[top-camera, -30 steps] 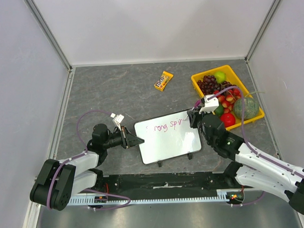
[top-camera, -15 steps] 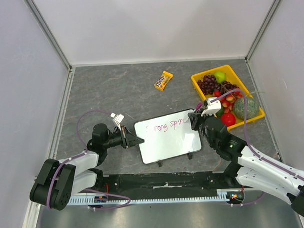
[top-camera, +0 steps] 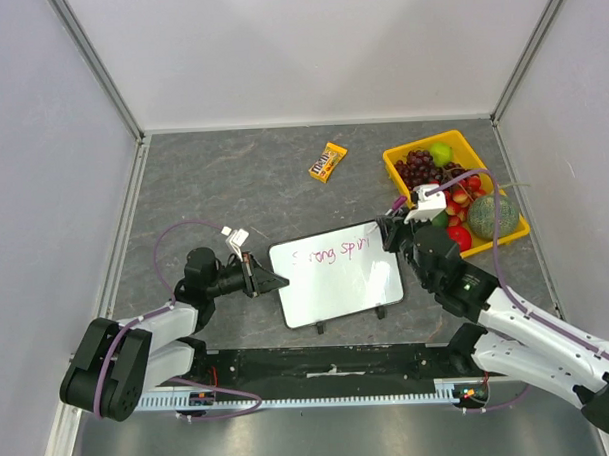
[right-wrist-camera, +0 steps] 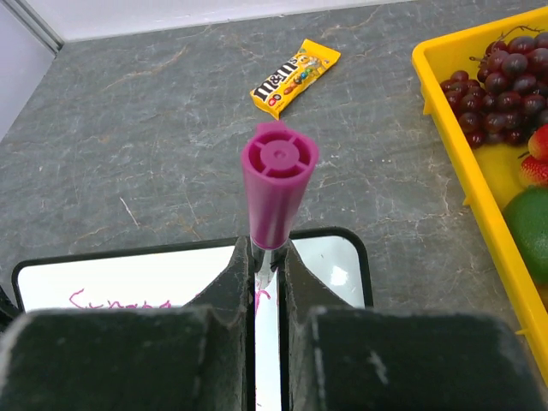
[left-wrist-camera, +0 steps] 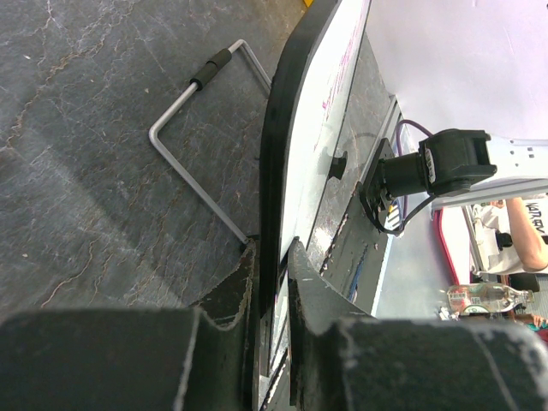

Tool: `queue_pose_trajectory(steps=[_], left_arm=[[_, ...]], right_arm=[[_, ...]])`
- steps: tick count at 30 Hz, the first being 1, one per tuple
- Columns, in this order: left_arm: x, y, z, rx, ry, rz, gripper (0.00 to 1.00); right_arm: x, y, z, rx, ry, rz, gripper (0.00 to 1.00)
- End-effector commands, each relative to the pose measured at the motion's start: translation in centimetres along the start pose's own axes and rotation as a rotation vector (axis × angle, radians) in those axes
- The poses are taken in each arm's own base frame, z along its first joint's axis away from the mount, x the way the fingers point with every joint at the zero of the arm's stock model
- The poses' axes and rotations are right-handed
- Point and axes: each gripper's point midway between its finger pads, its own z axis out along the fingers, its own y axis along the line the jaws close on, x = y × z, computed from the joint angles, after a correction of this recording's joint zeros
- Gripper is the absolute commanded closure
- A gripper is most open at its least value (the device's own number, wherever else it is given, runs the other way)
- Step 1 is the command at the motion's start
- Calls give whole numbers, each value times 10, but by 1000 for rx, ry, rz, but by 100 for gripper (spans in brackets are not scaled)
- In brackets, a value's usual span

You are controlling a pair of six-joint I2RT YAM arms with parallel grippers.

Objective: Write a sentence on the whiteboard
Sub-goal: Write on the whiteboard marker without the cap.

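The whiteboard [top-camera: 336, 274] lies mid-frame, long axis left to right. Left jaws clamp its left edge; right jaws grip a pink marker [right-wrist-camera: 276, 193] over its upper right corner, where the sentence [top-camera: 332, 253] ends.

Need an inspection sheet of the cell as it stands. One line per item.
Surface: grey stone-pattern tabletop, lightly scratched.
Job's things: small white black-rimmed whiteboard in front of the arms; pink handwritten sentence along its upper part; pink plastic marker.
Clutter: yellow plastic tray of fruit at back right; yellow candy packet behind the board.
Grippers: left gripper shut on the whiteboard's rim; right gripper shut on the marker.
Cables: purple cables loop off both arms, none across the board.
Surroundings: white wall panels on three sides.
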Motion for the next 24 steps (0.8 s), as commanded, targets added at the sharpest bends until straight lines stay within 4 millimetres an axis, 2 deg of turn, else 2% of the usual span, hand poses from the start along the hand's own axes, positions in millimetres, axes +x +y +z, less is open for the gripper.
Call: queue_pose_trajectory(steps=[1, 9, 17, 24], left_arm=[[6, 19, -1, -85, 4, -16, 98], [6, 20, -1, -86, 2, -16, 98], [6, 19, -1, -84, 3, -15, 98], [6, 19, -1, -84, 2, -14, 98]], right_arm=[[-25, 4, 6, 22, -51, -13, 100], [-15, 2, 14, 47, -35, -35, 100], [2, -10, 21, 92, -11, -46, 100], [7, -10, 24, 91, 2, -50, 100]])
